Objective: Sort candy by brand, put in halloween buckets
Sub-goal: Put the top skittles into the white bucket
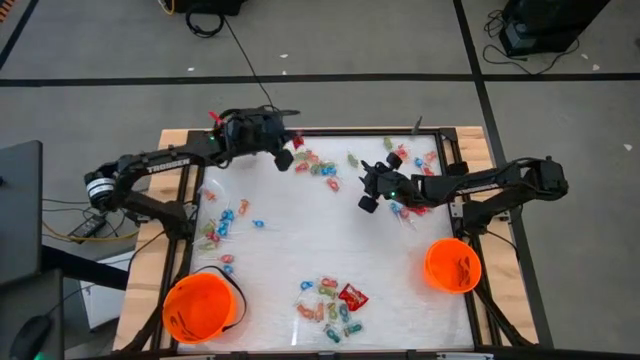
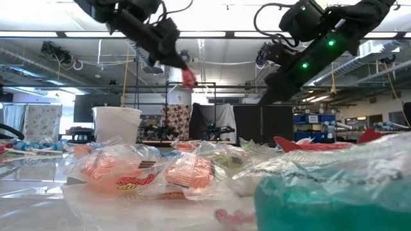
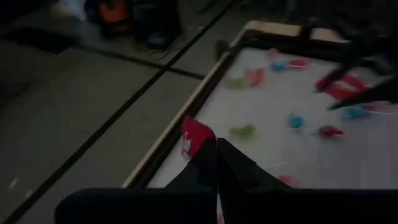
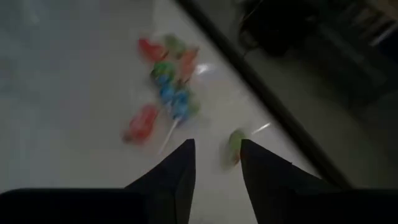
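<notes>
My left gripper (image 1: 287,157) hangs over the table's far edge, shut on a small red candy packet (image 3: 196,134), which the low view shows in the air (image 2: 188,77). My right gripper (image 4: 217,152) stands open above the table's right half (image 1: 368,195), with nothing between its fingers; a cluster of lollipops and wrapped sweets (image 4: 166,87) lies beyond its fingertips. More candy lies in loose groups at the far left (image 1: 313,166), left (image 1: 220,228), near middle (image 1: 335,300) and right (image 1: 415,185). Orange buckets stand at the near left (image 1: 172,318) and right (image 1: 432,272). My left gripper pinches the red packet between its two fingers, with the packet's upper end (image 3: 198,129) sticking out past the fingertips. The fingers slant downward. The packet is lifted clear of the table.
A white pail (image 2: 117,125) shows at the far left in the low view. The table's wooden frame (image 1: 150,250) borders the white surface. Black posts stand at the far corners. The middle of the table (image 1: 310,235) has no candy.
</notes>
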